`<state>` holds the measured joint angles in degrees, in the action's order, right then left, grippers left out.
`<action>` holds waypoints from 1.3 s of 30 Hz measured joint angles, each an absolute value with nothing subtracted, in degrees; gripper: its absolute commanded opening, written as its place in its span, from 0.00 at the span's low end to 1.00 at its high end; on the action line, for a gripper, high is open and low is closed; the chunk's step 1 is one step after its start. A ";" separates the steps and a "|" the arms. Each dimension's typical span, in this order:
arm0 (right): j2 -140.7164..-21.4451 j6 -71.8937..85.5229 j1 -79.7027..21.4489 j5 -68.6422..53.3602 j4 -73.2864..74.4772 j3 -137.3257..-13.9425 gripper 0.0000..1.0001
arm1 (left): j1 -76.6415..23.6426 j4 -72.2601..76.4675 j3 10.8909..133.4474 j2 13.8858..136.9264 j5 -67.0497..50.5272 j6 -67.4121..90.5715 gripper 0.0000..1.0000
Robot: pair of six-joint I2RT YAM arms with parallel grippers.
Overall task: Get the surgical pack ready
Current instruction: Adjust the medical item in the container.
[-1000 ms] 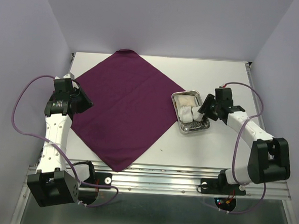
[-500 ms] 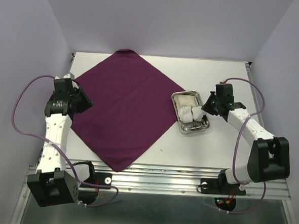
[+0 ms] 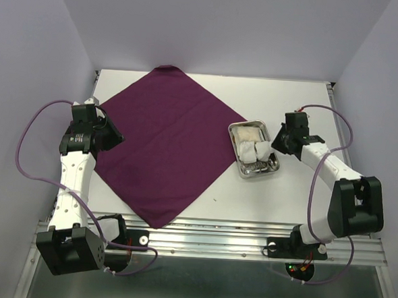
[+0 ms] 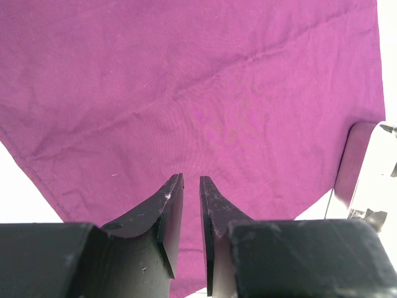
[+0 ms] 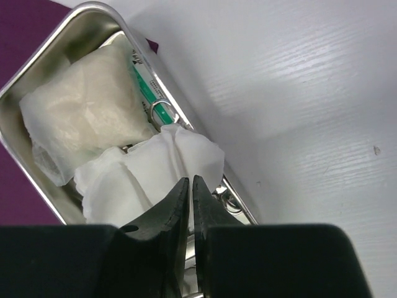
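Tray [image 3: 258, 174] beside cloth [image 3: 165, 143] stays put; right gripper [image 5: 190, 180] pinches nearly shut at the white bundle in it; left gripper [image 4: 191, 180] hangs narrow, empty; next, likely settle the bundle in the tray and draw away.

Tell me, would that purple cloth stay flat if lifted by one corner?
Probably not. The purple cloth lies thin and flat with soft creases, so it would likely droop and fold. It looks light, and pushed across the white table it may bunch rather than slide whole.
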<state>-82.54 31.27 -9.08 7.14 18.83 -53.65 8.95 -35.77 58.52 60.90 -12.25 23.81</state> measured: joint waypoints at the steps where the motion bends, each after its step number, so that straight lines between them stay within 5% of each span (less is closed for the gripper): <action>1: -83.24 31.27 -9.08 7.64 18.83 -53.69 0.11 | 8.95 -35.77 58.52 60.90 -12.25 23.81 0.29; 17: -93.36 30.17 -9.08 2.87 16.49 -55.46 0.08 | 8.95 -35.75 58.52 60.95 -12.23 23.81 0.28; 30: -86.59 29.41 -9.08 2.52 18.65 -57.28 0.09 | 8.95 -35.35 58.52 61.32 -12.23 23.88 0.28; 33: -84.07 29.23 -9.08 2.85 19.00 -59.88 0.14 | 8.95 -35.35 58.52 61.32 -12.25 23.92 0.28; 39: -84.23 28.71 -9.08 2.79 19.22 -61.52 0.44 | 8.93 -35.38 58.52 61.32 -12.25 24.08 0.28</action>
